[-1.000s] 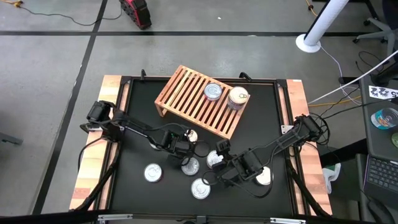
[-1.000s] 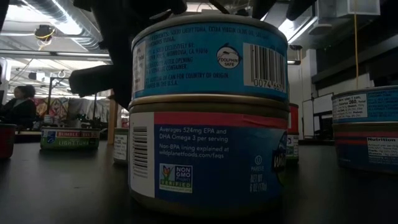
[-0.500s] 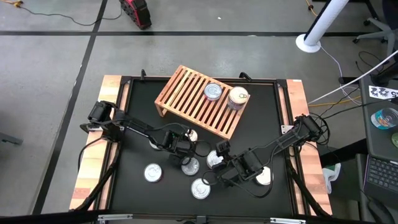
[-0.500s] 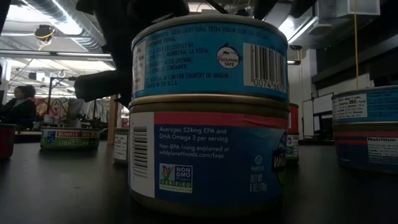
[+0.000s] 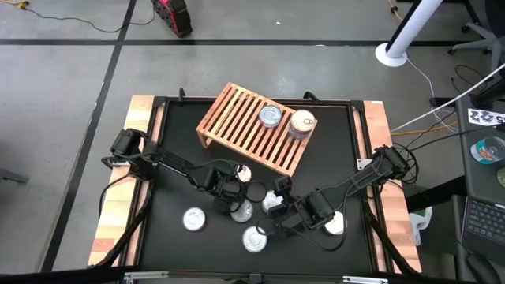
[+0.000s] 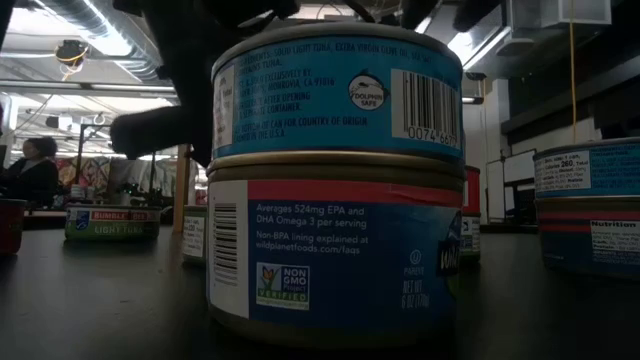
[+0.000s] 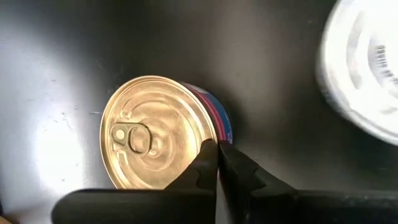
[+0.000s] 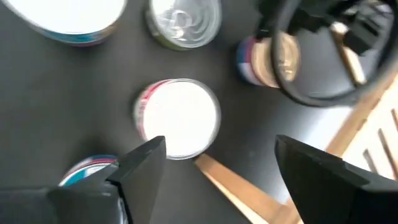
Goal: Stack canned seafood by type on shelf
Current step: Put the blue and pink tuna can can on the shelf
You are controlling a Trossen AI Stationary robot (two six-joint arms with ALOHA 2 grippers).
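Observation:
The wooden shelf (image 5: 237, 118) stands at the table's far middle with two cans (image 5: 270, 117) (image 5: 301, 122) on its right end. Several more cans stand on the black mat near it. My left gripper (image 7: 217, 149) is shut, its tips over the rim of a gold-lidded can (image 7: 155, 134) with a blue and red side, just in front of the shelf (image 5: 243, 173). My right gripper (image 8: 221, 146) hangs open, high above a white-lidded can (image 8: 177, 118), with nothing between its fingers. In the low view a stack of two blue cans (image 6: 335, 180) fills the front. My left gripper points steeply down, and its shut fingertips (image 7: 208, 163) stand at the rim (image 7: 211, 127) of the gold-lidded can, on the side away from the pull tab. The can stands upright on the mat. Whether the tips touch the rim I cannot tell.
Loose cans stand at the near left (image 5: 195, 219), near middle (image 5: 241, 211) (image 5: 254, 238) and under the right arm (image 5: 335, 225). The shelf's near corner (image 8: 230, 186) lies close below my right gripper. The mat's far left (image 5: 177, 126) shows bare.
In the low view the dark finger shape of my left gripper, behind and left of the front stack, has shifted sideways a little. My left arm has shifted a little, my right arm has kept its place and no can has moved.

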